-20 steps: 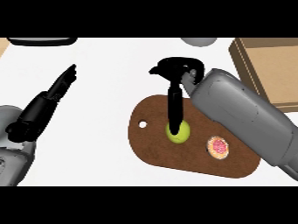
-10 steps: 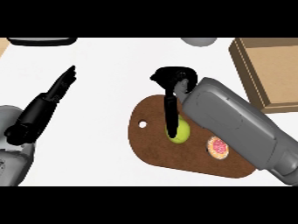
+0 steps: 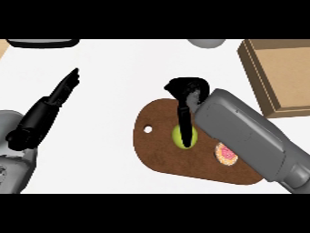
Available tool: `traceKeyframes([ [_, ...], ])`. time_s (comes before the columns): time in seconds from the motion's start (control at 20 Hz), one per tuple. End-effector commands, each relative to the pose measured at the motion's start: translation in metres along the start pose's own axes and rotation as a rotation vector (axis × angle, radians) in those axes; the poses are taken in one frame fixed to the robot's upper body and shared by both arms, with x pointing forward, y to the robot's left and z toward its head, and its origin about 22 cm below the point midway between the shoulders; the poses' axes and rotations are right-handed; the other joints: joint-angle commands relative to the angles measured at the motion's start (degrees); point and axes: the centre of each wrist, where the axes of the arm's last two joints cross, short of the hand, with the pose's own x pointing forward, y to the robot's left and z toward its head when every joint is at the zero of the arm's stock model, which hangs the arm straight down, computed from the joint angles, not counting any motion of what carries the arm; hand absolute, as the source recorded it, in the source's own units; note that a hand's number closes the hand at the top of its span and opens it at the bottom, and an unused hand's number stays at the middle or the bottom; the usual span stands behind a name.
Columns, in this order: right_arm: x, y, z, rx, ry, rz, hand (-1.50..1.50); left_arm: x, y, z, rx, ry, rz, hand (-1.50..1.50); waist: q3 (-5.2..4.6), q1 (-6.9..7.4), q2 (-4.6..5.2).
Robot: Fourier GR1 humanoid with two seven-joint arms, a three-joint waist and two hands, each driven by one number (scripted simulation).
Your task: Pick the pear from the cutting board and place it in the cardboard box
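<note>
head view: i've got my right hand [image 3: 187, 93] over the cutting board [image 3: 161, 150], its fingers reaching down toward the pear [image 3: 182, 135] to grasp it, while the cardboard box [image 3: 285, 73] waits well apart. my left hand [image 3: 50, 107] rests with fingers straight.

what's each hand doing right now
Left hand: open, fingers straight, holding nothing.
Right hand: over the pear, grip cannot be told.
</note>
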Motion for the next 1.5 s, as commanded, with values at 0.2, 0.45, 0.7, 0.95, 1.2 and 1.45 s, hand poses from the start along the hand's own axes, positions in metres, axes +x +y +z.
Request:
traceKeyframes([
  [0.2,-0.001,0.026,-0.022,0.042,0.059,-0.003,-1.5,0.004,0.003,-0.002,-0.007,-0.004,0.003,0.0,0.02,0.25,0.07],
  [0.45,0.01,0.038,-0.02,0.055,0.109,0.028,-1.5,0.002,0.001,0.0,0.004,0.003,0.018,0.0,0.0,0.06,-0.03],
  [0.7,-0.008,0.053,-0.03,0.034,0.131,0.049,-1.5,0.0,0.021,0.001,-0.012,0.002,-0.012,0.0,0.01,-0.13,0.04],
  [0.95,-0.022,0.034,-0.035,0.068,0.129,-0.007,-1.5,-0.009,-0.001,0.0,0.016,0.003,0.003,0.0,0.01,0.02,0.12],
  [1.2,-0.024,0.056,-0.05,0.062,-0.006,0.086,1.5,0.012,-0.006,-0.013,-0.004,-0.01,-0.007,0.0,0.04,0.49,0.29],
  [1.45,-0.024,0.069,-0.033,-0.07,-0.057,0.113,1.5,0.01,0.011,-0.012,0.011,-0.002,0.006,0.0,0.03,-0.07,0.09],
])
